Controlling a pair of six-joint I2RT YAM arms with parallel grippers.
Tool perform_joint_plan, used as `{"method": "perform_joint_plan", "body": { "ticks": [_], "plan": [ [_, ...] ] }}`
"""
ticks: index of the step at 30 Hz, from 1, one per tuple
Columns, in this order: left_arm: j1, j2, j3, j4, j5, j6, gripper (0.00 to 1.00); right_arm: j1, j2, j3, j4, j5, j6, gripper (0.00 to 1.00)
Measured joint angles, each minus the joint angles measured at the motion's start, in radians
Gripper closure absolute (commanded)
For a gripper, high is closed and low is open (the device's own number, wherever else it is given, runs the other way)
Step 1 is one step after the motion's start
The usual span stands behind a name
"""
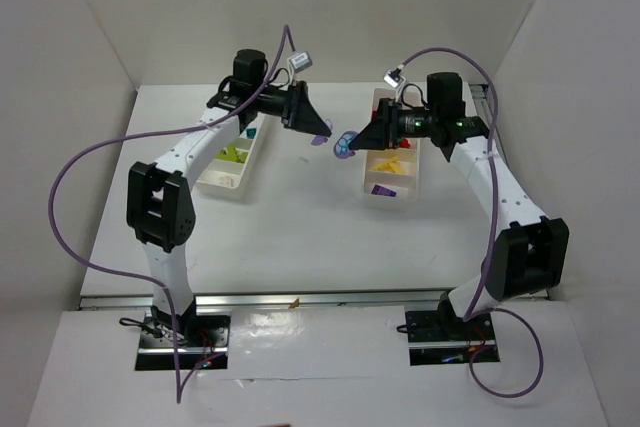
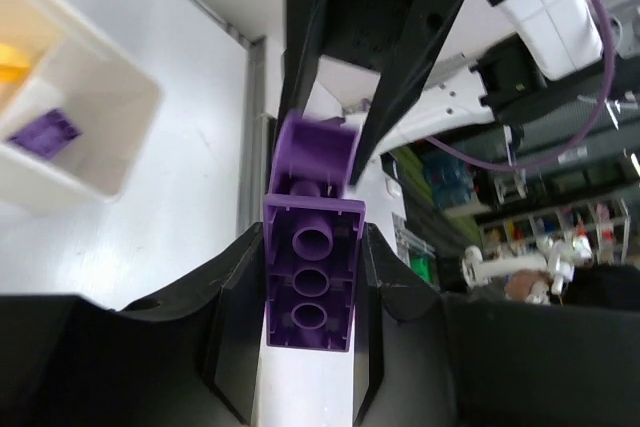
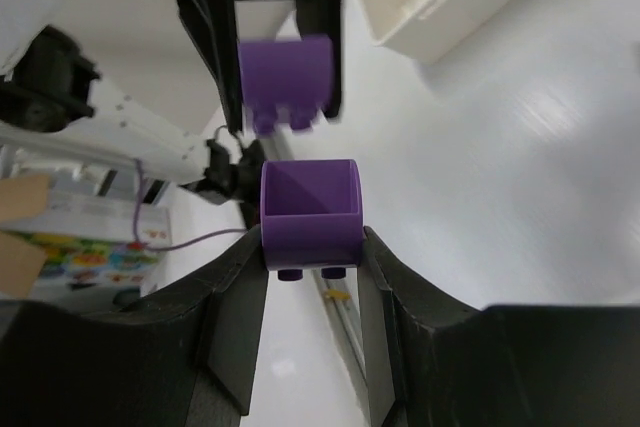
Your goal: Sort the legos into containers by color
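White counter (image 1: 300, 237) carries two long white divided trays: left tray (image 1: 214, 187) with lime green bricks, right tray (image 1: 392, 193) with yellow and purple ones. A small purple brick (image 2: 45, 133) already lies in the right tray's end compartment. Both arms reach in and meet in the air between the trays. Left gripper (image 2: 310, 247): fingers clamped on the long flat sides of a purple brick (image 2: 310, 282), its hollow underside with three tubes facing the camera. Right gripper (image 3: 312, 239): fingers clamped on the side walls of a purple hollow piece (image 3: 310, 209), studs pointing back toward the wrist. The two purple legos face each other, both off the counter. The right wrist view shows a gap between them; the left wrist view overlaps them, so contact can't be confirmed there. Handling, as a judgement: hard moulded plastic, light and stiff, not fragile, but the walls are glossy and could slip or twist under a weak pinch. The best hold is across two parallel flat walls near mid-height, as both are held now, and never on studs or corners. The hollow piece has thinner walls, so a moderate squeeze is enough. Likely destination: the right tray's purple compartment.
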Motion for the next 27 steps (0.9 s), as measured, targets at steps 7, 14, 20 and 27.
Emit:
{"method": "perform_joint_plan", "body": {
  "ticks": [7, 14, 20, 27],
  "plan": [
    [0.106, 0.002, -0.060, 0.016, -0.057, -0.068, 1.00, -0.080, -0.026, -0.054, -0.125, 0.234, -0.074, 0.93],
    [0.068, 0.017, -0.060, -0.015, -0.112, -0.060, 1.00, -0.081, -0.035, -0.089, -0.209, 0.594, -0.048, 0.93],
    [0.015, 0.035, -0.058, -0.098, -0.182, -0.027, 1.00, -0.081, 0.006, -0.105, -0.221, 0.777, -0.024, 0.92],
    [-0.037, 0.063, -0.015, -0.163, -0.265, -0.009, 1.00, -0.074, 0.054, -0.182, -0.224, 0.850, -0.020, 0.86]
  ]
}}
